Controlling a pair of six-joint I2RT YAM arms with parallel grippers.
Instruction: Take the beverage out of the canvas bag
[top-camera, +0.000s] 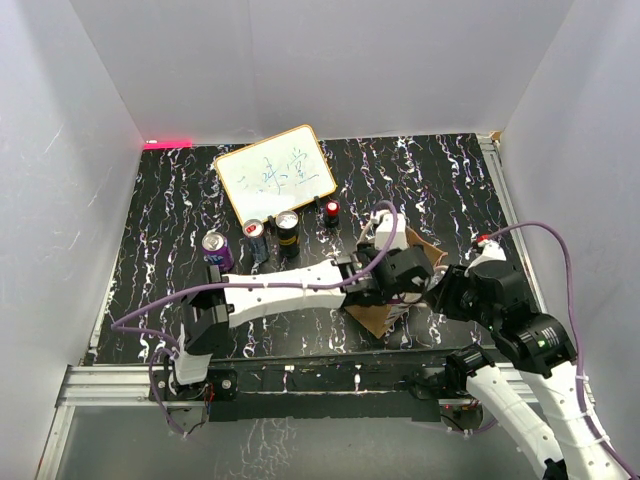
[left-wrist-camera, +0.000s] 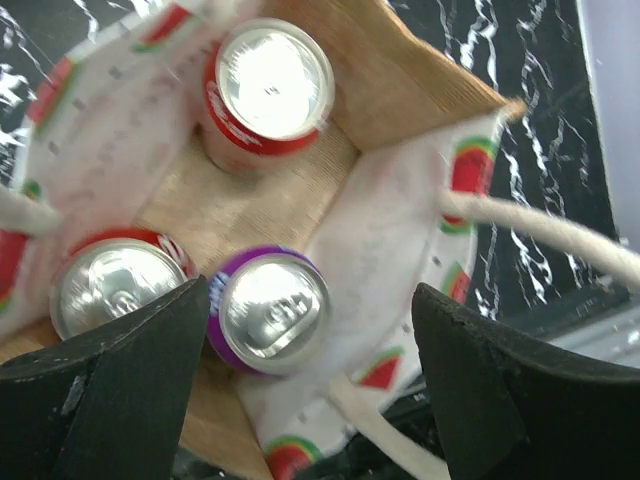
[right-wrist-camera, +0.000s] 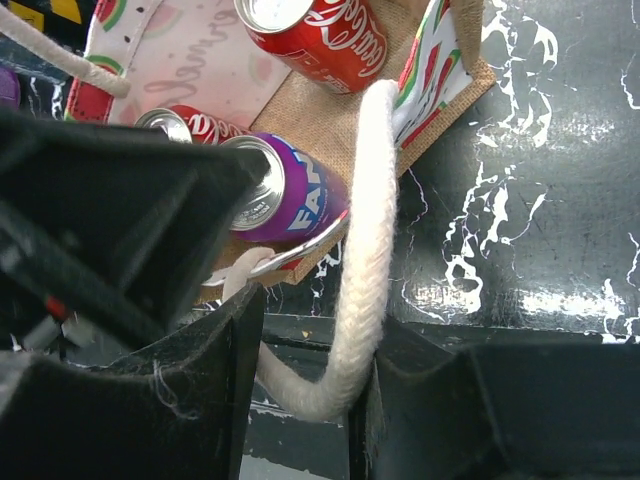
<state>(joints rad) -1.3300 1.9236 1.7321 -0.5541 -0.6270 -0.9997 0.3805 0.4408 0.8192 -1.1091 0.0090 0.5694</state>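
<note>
The canvas bag (top-camera: 375, 316) stands open at the near middle of the table. In the left wrist view its brown floor (left-wrist-camera: 240, 200) holds a purple can (left-wrist-camera: 268, 305) and two red cans (left-wrist-camera: 268, 85) (left-wrist-camera: 118, 288), all upright. My left gripper (left-wrist-camera: 310, 385) is open just above the bag's mouth, and the purple can sits close to its left finger (left-wrist-camera: 110, 390). My right gripper (right-wrist-camera: 318, 345) is shut on a white cord handle (right-wrist-camera: 365, 230) at the bag's near side. The purple can (right-wrist-camera: 300, 190) also shows in the right wrist view.
To the left of the bag on the black marbled table stand a purple can (top-camera: 217, 250), two more cans (top-camera: 256, 240) (top-camera: 287, 228) and a small red object (top-camera: 331, 212). A whiteboard (top-camera: 275, 172) lies at the back. White walls enclose the table.
</note>
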